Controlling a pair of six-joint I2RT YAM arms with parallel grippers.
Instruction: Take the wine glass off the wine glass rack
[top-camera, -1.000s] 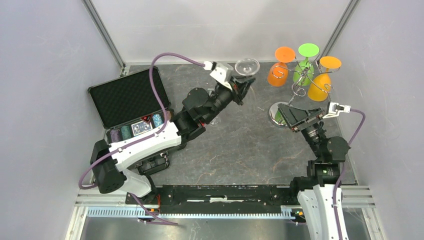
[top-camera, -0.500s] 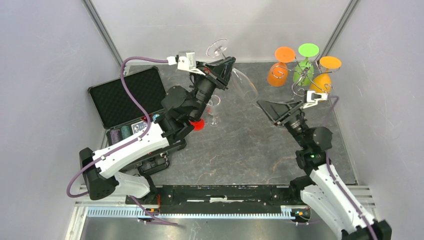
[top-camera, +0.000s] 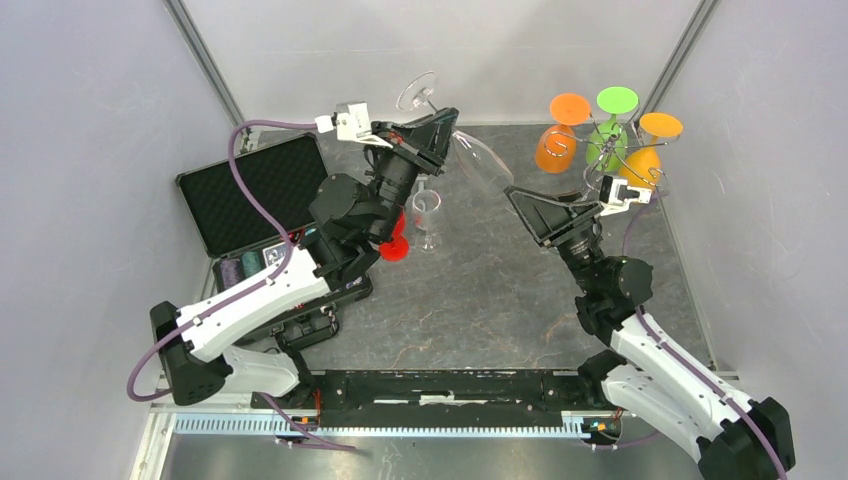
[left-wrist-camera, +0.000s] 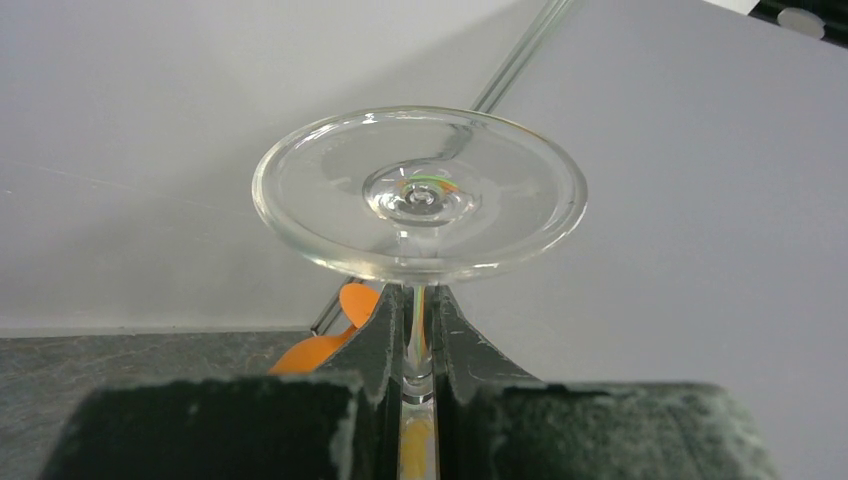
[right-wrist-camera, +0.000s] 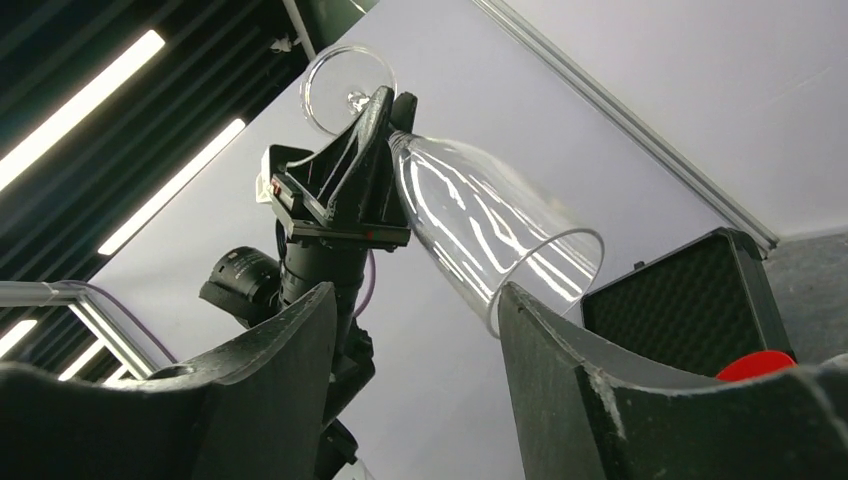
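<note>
Since a second ago: left arm swung back and leftward, tipping its glass over; right arm left the rack's foot and reached up to the middle of the table. Left gripper (top-camera: 441, 123) is clamped on the stem of the clear wine glass (top-camera: 480, 165), fingers pinched tight just under the foot; in the left wrist view the round foot (left-wrist-camera: 418, 195) stands above the closed fingertips (left-wrist-camera: 385, 330). The glass is off the rack and held in the air over the far middle of the table (top-camera: 480, 290), lying at a slant, foot toward the back wall and mouth pointing down and right. Right gripper (top-camera: 530, 213) faces that mouth with its jaws spread and gripping nothing. In the right wrist view the bowl's rim (right-wrist-camera: 545, 275) sits between and just above the two fingers (right-wrist-camera: 290, 340), nearest the right-hand one; I cannot tell whether it touches. The wine glass rack (top-camera: 607, 160) stands at the far right corner, its base hidden behind the right gripper. Three coloured glasses hang from it upside down: one orange (top-camera: 555, 147), one green (top-camera: 610, 135), one amber (top-camera: 640, 168). A second clear glass (top-camera: 427, 215) stands upright on the table beneath the left arm, a red disc (top-camera: 393, 248) just beside it, partly hidden. An open black case (top-camera: 260, 195) lies at the left.
</note>
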